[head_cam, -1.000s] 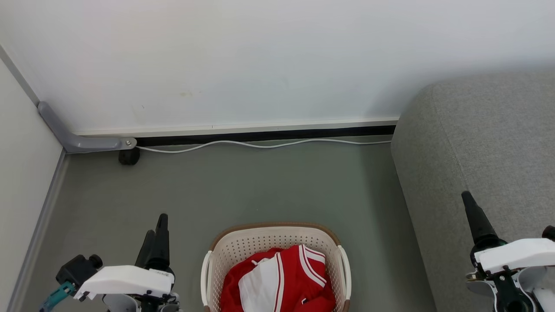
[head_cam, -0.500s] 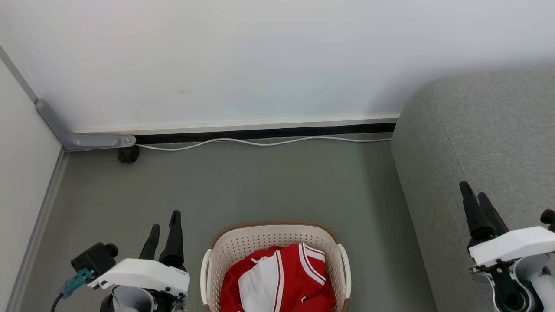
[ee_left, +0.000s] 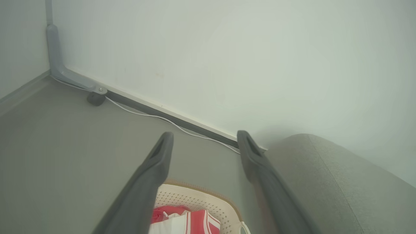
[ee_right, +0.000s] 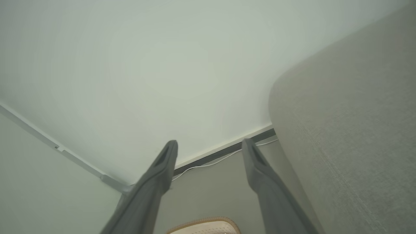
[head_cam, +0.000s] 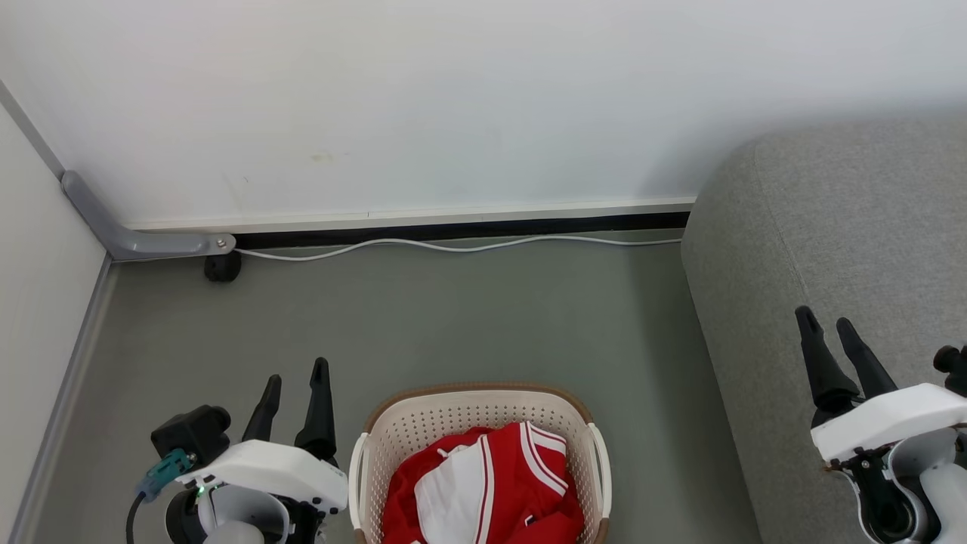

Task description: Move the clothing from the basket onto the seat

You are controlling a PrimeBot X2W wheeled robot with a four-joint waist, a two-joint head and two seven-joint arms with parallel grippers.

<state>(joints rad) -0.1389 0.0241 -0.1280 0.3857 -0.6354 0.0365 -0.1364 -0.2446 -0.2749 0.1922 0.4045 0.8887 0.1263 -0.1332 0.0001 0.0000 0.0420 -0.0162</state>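
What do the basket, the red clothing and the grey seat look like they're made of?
The basket looks like matte cream moulded plastic, given its regular rows of holes; its brown rim looks woven, perhaps imitation. The clothing seems soft, smooth jersey-type fabric, lying crumpled in folds. The seat looks upholstered in grey woven cloth, showing a fine speckled weave and a seam.

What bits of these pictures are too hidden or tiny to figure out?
Head view: the cream perforated plastic basket loses its near end to the bottom edge.
Head view: folds hide how many pieces the red-and-white fabric clothing is.
Head view: the right edge cuts off the grey fabric sofa.
Head view: the black lump at the back left is too tiny to identify.
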